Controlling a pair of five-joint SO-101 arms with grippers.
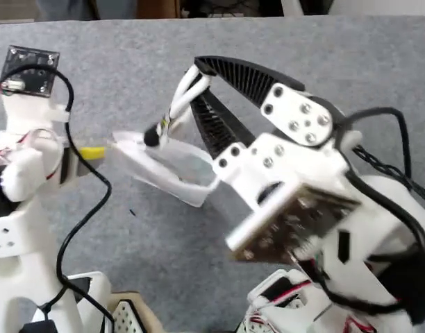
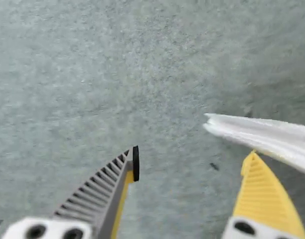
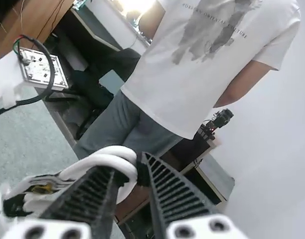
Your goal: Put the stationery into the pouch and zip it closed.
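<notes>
The right gripper (image 1: 197, 82) is raised over the middle of the grey table cover (image 1: 317, 41), its black jaws pressed onto a white stationery bundle (image 1: 179, 104). In the right wrist view the bundle bulges out between the two ribbed fingers (image 3: 165, 194). From the jaws the bundle slants down toward the left arm, and its dark tip (image 1: 151, 137) ends at the far rim of the pouch (image 1: 172, 172). Whether the tip touches that rim cannot be told.

The pouch is translucent white and hangs crumpled in the air between the two arms, with its raised edges folded unevenly. One end points at the left arm.

The left gripper (image 2: 192, 159) is well above the cover with its jaws spread wide. A pale edge of the pouch (image 2: 262, 135) lies just over the tip of the yellow finger (image 2: 259, 194). The grey finger (image 2: 117, 184) is well apart from that edge, with bare cover in the gap.

Bare grey cover runs from the pouch to the table's far edge. More lies on the near side, between the arm bases. A black cable (image 1: 84, 208) from the left arm curves across that near stretch beside the pouch.
</notes>
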